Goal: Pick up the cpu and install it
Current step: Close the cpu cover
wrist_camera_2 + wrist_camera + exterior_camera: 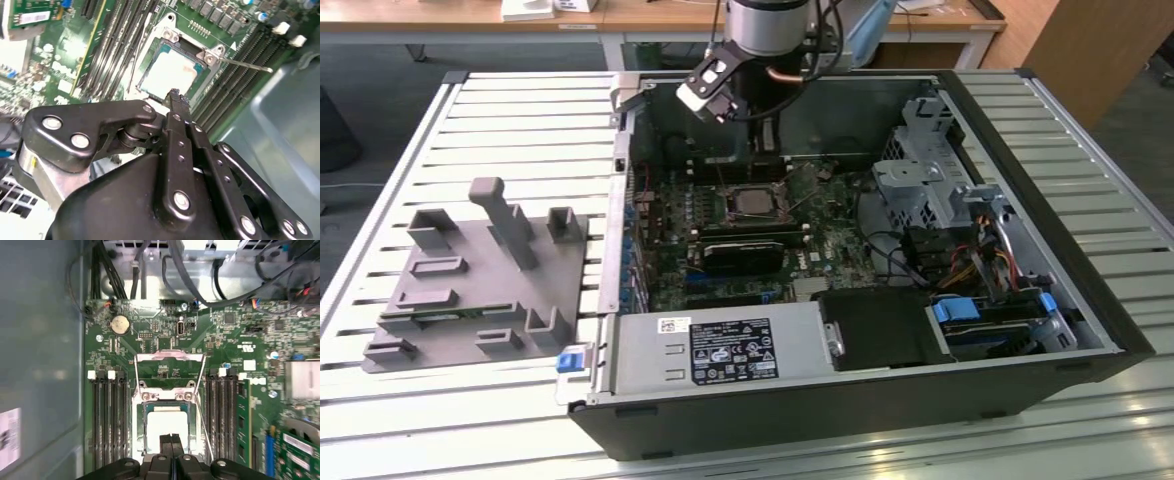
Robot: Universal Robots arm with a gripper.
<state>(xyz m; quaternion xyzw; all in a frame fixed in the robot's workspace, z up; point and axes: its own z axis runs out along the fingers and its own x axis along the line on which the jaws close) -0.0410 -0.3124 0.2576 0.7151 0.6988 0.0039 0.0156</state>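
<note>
**Cpu [167, 426] in the socket, jaws clenched on nothing**

There it was: the cpu lay flat and square in its socket [141, 426] on the motherboard [250, 340], silver top bare and catching the light. My gripper [172, 439] hung right over it, at one edge of the chip, jaws pressed together tip to tip with nothing between them. In the second wrist view my fingertips [174, 95] lined up with the chip's rim; whether they touched it, I could not tell.

The socket's metal frame [170, 358] stood swung open on the side toward the coin battery [119, 324]. A thin lever [245, 65] stuck out sideways across the memory slots [235, 75]. Slots flanked the socket on both sides.

From the exterior view, I reached down into the open case [1067, 250], which lay on a slatted table [520, 110]. A grey fixture [467, 290] sat on the slats beside the case, at the exterior view's left, well apart from me.
</note>
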